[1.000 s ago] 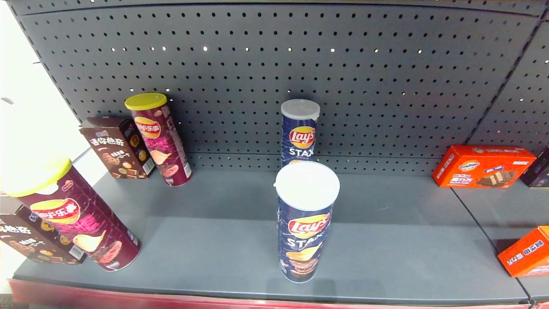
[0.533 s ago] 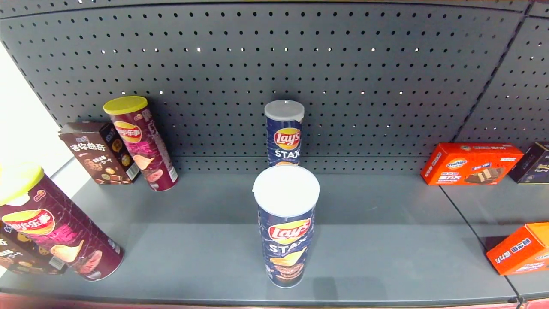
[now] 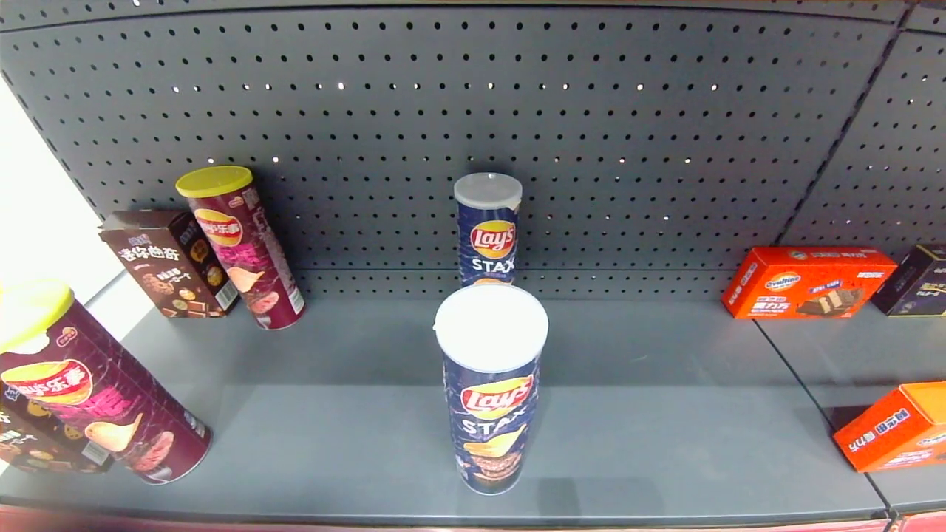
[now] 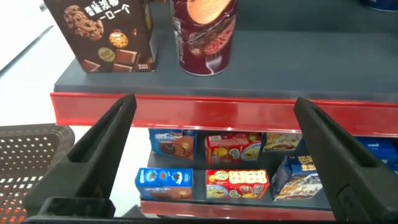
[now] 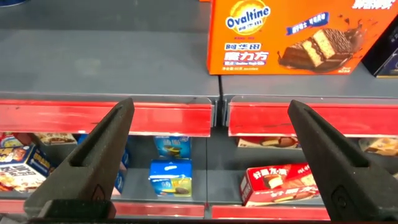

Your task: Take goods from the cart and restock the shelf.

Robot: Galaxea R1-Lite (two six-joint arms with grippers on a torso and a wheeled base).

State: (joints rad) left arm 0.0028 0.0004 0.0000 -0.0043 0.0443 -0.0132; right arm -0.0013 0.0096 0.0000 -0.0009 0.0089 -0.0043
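On the grey shelf (image 3: pixel 665 414) a blue chip can (image 3: pixel 491 414) with a white lid stands near the front, with a second blue can (image 3: pixel 488 236) behind it at the pegboard. Maroon cans with yellow lids stand at the back left (image 3: pixel 244 251) and front left (image 3: pixel 96 399), each beside a brown cookie box (image 3: pixel 166 266). Orange boxes sit at the back right (image 3: pixel 805 281) and front right (image 3: pixel 890 428). My left gripper (image 4: pixel 214 102) hangs open and holds nothing, before the shelf's red edge (image 4: pixel 186 109), below a cookie box (image 4: pixel 102 34) and a maroon can (image 4: pixel 205 37). My right gripper (image 5: pixel 211 104) is open, holding nothing, below an orange box (image 5: pixel 292 37).
A black mesh basket (image 4: pixel 28 149) lies low beside the left gripper. A lower shelf holds several small snack boxes (image 4: pixel 233 183) (image 5: pixel 171 174). A dark box (image 3: pixel 916 281) stands at the far right. Bare shelf board lies on both sides of the front blue can.
The head camera has shifted, so the whole shelf sits further left in the picture than a second ago. The goods themselves have not moved.
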